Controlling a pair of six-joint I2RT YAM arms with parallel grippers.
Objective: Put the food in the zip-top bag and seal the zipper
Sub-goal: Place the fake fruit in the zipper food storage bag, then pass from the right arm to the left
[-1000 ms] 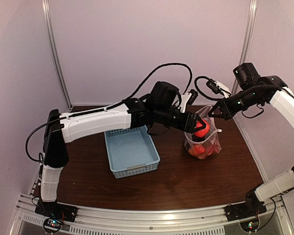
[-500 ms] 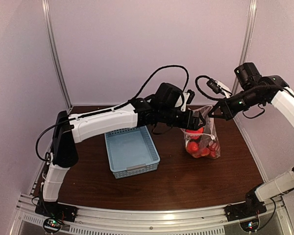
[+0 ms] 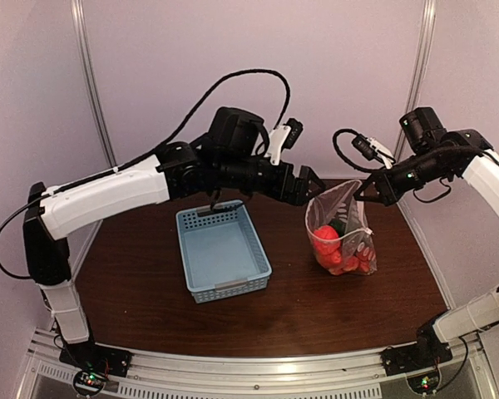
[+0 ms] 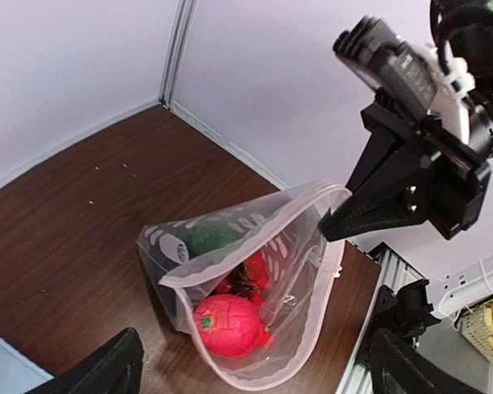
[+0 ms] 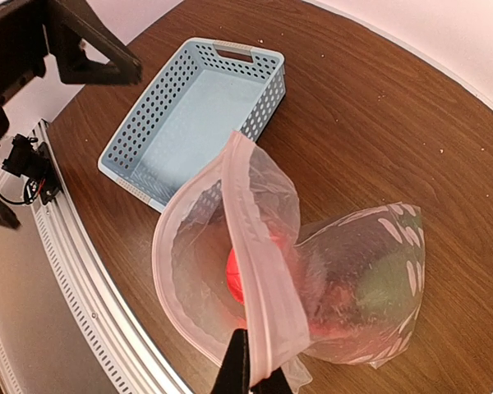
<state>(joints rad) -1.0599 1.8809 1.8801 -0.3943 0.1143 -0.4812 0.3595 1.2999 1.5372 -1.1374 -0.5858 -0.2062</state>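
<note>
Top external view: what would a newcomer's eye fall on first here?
The polka-dot zip-top bag, right of centre, hangs open from the right gripper, red toy food glowing inside. The left gripper hovers open beside its mouth, and a light-blue basket sits left of the bag.

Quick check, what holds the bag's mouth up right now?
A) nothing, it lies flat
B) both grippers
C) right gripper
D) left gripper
C: the right gripper pinches the mouth edge of the bag; the left gripper hangs open, apart from the plastic.
</note>
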